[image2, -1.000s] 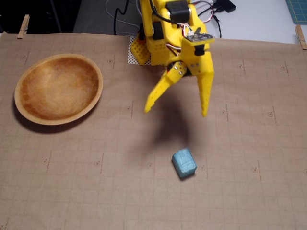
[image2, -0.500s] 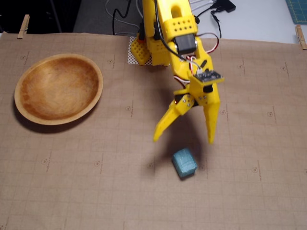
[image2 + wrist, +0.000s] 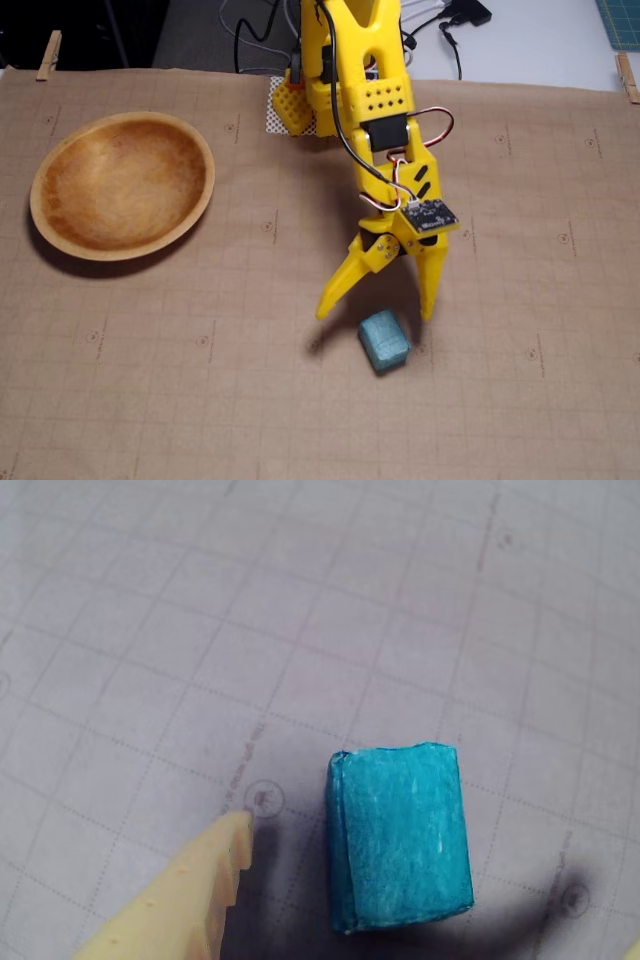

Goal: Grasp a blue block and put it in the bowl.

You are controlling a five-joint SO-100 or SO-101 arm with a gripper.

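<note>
The blue block [image 3: 384, 340] lies on the brown gridded mat, right of centre and near the front in the fixed view. It fills the lower middle of the wrist view as a teal cuboid, the blue block [image 3: 400, 836]. My yellow gripper [image 3: 376, 316] hangs open just above and behind it, one fingertip [image 3: 325, 311] to its left and the other to its right. In the wrist view one yellow finger [image 3: 190, 895] sits left of the block, not touching it. The wooden bowl [image 3: 122, 185] rests at the far left, with nothing inside.
The arm's yellow base [image 3: 300, 100] stands at the mat's back edge with cables [image 3: 440, 30] behind it. Wooden clips [image 3: 48, 55] pin the mat at the back corners. The brown mat [image 3: 200, 400] spreads around the block.
The arm has reached forward and lowered over the last second. The open fingers moved from mid-mat down to either side of the block. Block and bowl have not moved.
</note>
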